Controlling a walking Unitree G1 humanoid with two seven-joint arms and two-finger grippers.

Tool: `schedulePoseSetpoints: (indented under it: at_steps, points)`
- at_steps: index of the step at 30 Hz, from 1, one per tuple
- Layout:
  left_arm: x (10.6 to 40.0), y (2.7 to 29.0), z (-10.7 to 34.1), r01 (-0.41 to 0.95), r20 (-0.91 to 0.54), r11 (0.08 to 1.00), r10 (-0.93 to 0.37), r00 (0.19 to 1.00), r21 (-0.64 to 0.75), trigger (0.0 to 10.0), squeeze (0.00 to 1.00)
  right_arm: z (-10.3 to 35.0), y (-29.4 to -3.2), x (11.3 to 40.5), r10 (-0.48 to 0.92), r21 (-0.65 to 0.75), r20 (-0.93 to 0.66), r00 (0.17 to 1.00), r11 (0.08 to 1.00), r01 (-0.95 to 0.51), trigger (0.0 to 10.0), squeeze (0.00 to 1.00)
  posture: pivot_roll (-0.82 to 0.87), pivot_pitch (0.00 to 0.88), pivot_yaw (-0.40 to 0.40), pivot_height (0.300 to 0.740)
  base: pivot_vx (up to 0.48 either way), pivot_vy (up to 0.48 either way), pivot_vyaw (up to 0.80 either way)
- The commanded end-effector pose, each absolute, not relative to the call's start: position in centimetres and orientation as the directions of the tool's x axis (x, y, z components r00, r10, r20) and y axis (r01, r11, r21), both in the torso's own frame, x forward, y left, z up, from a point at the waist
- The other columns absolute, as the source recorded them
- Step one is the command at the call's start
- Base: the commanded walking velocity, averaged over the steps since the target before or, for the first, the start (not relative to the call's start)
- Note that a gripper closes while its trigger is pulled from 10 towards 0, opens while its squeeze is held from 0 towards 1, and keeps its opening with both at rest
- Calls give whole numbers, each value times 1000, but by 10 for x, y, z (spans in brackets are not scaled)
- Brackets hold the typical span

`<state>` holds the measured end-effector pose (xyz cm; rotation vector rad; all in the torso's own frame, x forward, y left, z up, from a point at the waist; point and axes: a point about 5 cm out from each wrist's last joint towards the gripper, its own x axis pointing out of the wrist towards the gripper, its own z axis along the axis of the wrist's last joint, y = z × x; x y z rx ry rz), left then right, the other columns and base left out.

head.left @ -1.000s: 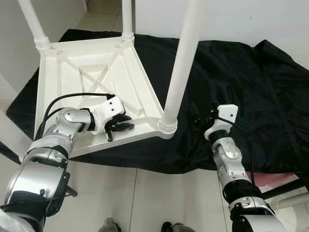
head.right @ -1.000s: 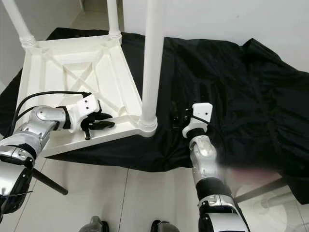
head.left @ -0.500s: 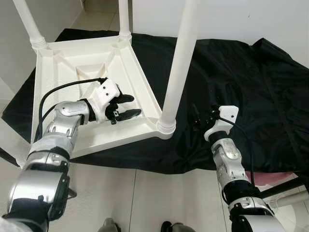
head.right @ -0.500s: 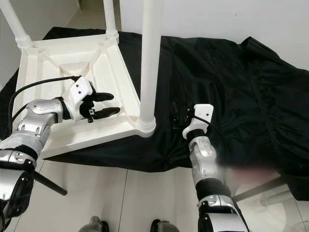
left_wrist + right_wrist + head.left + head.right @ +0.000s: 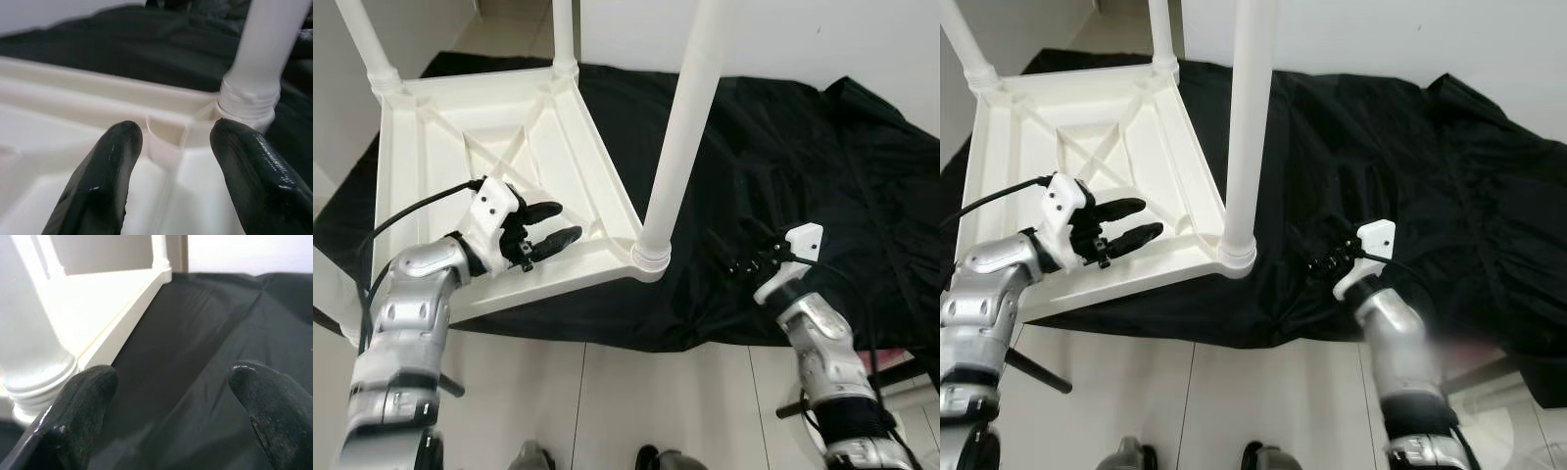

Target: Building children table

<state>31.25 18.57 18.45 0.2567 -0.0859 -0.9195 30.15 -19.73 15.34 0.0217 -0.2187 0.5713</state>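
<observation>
A white plastic children's table point(image 5: 440, 137) lies upside down on a black cloth point(image 5: 783, 147), its ribbed underside facing up. Four white legs stand screwed into its corners: the near right leg point(image 5: 680, 127), the far middle leg point(image 5: 563, 34), the far left leg point(image 5: 364, 44) and the near left leg, only partly in view. My left gripper point(image 5: 548, 225) hovers open over the underside near the front rim, its fingers point(image 5: 105, 176) pointing at the socket of the near right leg point(image 5: 264, 54). My right gripper point(image 5: 736, 257) is open low over the cloth, just right of that leg's base point(image 5: 34, 357).
The black cloth covers the raised worktop to the right and behind the table. Pale floor tiles point(image 5: 607, 401) lie in front of me. A white wall point(image 5: 862, 39) stands behind. A dark rod point(image 5: 1033, 370) crosses the floor at the lower left.
My left gripper has risen and turned. My right arm has shifted right and nearer to me. The view has also shifted slightly.
</observation>
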Motion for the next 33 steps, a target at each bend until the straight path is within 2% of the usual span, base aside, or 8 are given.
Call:
schedulePoseSetpoints:
  at_steps: [1, 2, 6, 14, 15, 19, 28, 33]
  points:
    - [320, 200, 184, 494, 36, 837, -515, 856, 234, 10000, 0, 154, -194, 297, 607, -55, 185, 773, 792, -608, 10000, 0, 68, 150, -77, 740, 0, 0, 0]
    - [320, 200, 184, 494, 36, 837, -515, 856, 234, 10000, 0, 154, -194, 297, 607, -55, 185, 773, 792, -608, 10000, 0, 68, 150, -77, 740, 0, 0, 0]
    - [307, 200, 179, 536, -4, 811, -551, 835, 235, 10000, 0, 163, -186, 296, 732, -86, 149, 665, 680, -728, 10000, 0, 75, 145, -90, 740, 0, 0, 0]
    - [301, 198, 180, 530, -30, 814, -539, 842, 238, 10000, 0, 167, -182, 296, 758, -84, 140, 638, 651, -755, 10000, 0, 79, 141, -95, 740, 0, 0, 0]
    - [300, 197, 178, 529, -39, 814, -536, 843, 239, 10000, 0, 170, -170, 301, 787, -85, 149, 599, 614, -785, 10000, 0, 95, 128, -107, 740, 0, 0, 0]
    - [297, 195, 175, 524, -53, 817, -528, 848, 242, 10000, 0, 174, -152, 309, 817, -95, 155, 556, 572, -815, 10000, 0, 99, 122, -109, 740, 0, 0, 0]
    - [296, 192, 176, 507, -58, 825, -510, 858, 248, 10000, 0, 179, -117, 330, 814, -108, 196, 547, 572, -813, 10000, 0, 103, 114, -105, 740, 0, 0, 0]
    - [297, 189, 177, 499, -56, 828, -503, 863, 254, 10000, 0, 181, -104, 338, 774, -87, 226, 592, 621, -779, 10000, 0, 110, 115, -106, 740, 0, 0, 0]
